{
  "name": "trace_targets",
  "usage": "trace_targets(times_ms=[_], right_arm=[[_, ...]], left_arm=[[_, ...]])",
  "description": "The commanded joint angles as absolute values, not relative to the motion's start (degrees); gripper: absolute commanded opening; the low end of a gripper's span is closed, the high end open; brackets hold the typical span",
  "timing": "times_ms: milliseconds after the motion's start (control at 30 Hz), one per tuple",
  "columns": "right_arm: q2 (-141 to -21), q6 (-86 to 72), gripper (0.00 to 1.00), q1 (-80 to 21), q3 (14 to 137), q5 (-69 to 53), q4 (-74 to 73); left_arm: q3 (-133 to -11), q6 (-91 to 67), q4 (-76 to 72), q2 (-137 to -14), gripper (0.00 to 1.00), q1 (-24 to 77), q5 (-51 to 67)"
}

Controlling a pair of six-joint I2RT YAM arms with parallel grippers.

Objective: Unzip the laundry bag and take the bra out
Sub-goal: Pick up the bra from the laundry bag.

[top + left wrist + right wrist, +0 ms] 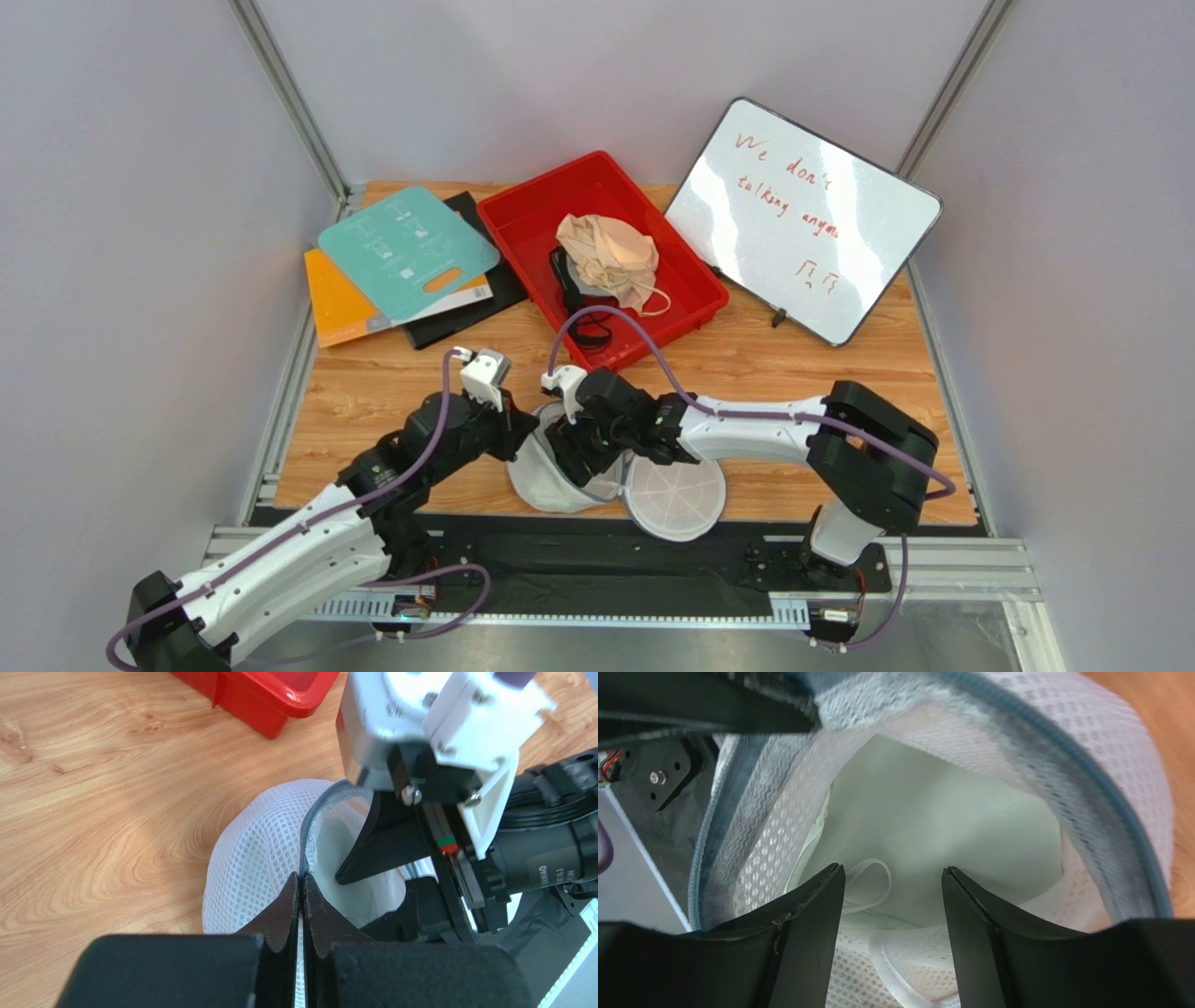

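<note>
1. A red plastic tray (533,231) sits at the upper centre of the top view. It holds a crumpled beige cloth bag (606,252) and, just beside it on the left, a black device with a coiled black cord (568,287).
2. The cloth bag is bunched in a heap with no clear long axis. One thin strap loop trails toward the tray's lower right.
3. The round white mesh laundry bag (547,490) (246,854) (1088,756) lies unzipped at the lower centre, on the wooden table (365,406).
4. The bag spreads left to right. Its domed half is on the left, and its flat round panel (676,497) lies open on the right.
5. Inside the dome I see the pale smooth bra and a thin white loop. I can't tell what else it holds.
6. The left gripper (302,878) is pressed together, pinching the bag's grey zipper band.
7. The right gripper (892,871) is spread at the bag's mouth, gripping nothing.
</note>
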State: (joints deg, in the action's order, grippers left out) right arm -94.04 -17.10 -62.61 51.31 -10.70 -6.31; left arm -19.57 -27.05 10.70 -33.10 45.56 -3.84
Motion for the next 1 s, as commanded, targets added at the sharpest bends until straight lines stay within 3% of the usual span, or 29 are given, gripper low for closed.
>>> trace_targets(times_ms=[0,333,633,733,767,933,967], right_arm=[[-91.50,-16.00,0.61,-62.84,48.18,-16.08,2.08],[-89.92,-12.48,0.70,-66.26,44.39,-17.49,5.53],[-93.68,-14.57,0.69,-69.43,47.98,-1.34,2.91],[-95.88,-15.99,0.58,-69.87,49.92,5.61,0.27],[-96.15,-17.30,0.47,-69.87,50.01,7.54,0.26],[-96.59,-20.04,0.20,-69.87,48.61,9.93,0.70],[-96.59,-20.74,0.07,-69.87,48.43,10.63,0.96]], left_arm=[[-21.09,-25.66,5.81,-34.54,0.00,44.82,-2.11],[-21.53,-26.81,4.57,-37.09,0.00,43.86,-3.69],[-21.71,-27.77,2.46,-38.67,0.00,43.33,-1.06],[-20.66,-28.82,1.67,-37.97,0.00,43.33,0.78],[-20.22,-29.09,1.50,-37.10,0.00,43.33,1.31],[-17.93,-30.50,2.11,-34.55,0.00,43.24,2.90],[-17.84,-30.67,3.07,-33.93,0.00,43.24,2.90]])
